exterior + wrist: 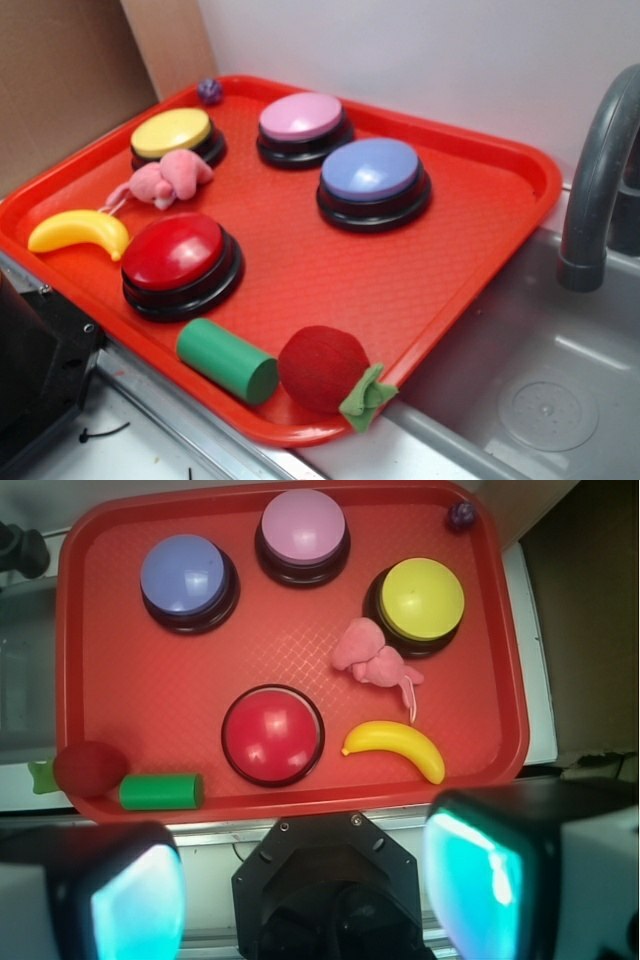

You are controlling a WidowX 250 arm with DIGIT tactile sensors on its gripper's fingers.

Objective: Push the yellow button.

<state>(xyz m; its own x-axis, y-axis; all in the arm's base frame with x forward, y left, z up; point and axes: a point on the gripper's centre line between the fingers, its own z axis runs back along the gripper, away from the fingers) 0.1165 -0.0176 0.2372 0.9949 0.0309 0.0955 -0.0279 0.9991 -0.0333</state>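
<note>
**Yellow button at the tray's corner, jaws wide above the near edge**

A red tray (470,240) lies on the counter (530,600) and carries everything in the scene. In the exterior view the yellow button (172,133) sits at the upper left of the frame, on its black base, close to the tray's far left corner. The wrist view shows the same yellow button (422,598) at the upper right of the frame.

A pink plush toy (165,181) lies just beside the yellow button, touching or nearly touching its base (the pictures do not settle which). A yellow toy banana (80,232) rests at the left edge of the exterior view, near the red button (178,255), which stands at lower left centre. The pink button (301,118) sits at top centre, and the blue button (371,171) just right of it, toward the middle. A small purple object (209,91) lies in the tray's far corner, above the yellow button in the frame.

Along the tray's near edge, a green cylinder (226,359) lies on its side next to a red plush strawberry (326,369), whose green leaf overhangs the rim.

To the right of the exterior view there is a grey sink (540,390) with a dark faucet (595,180).

The gripper (305,885) shows only in the wrist view, along the bottom of the frame: its jaws stand wide apart, holding nothing, over the counter just outside the tray's near rim, well apart from the yellow button.
</note>
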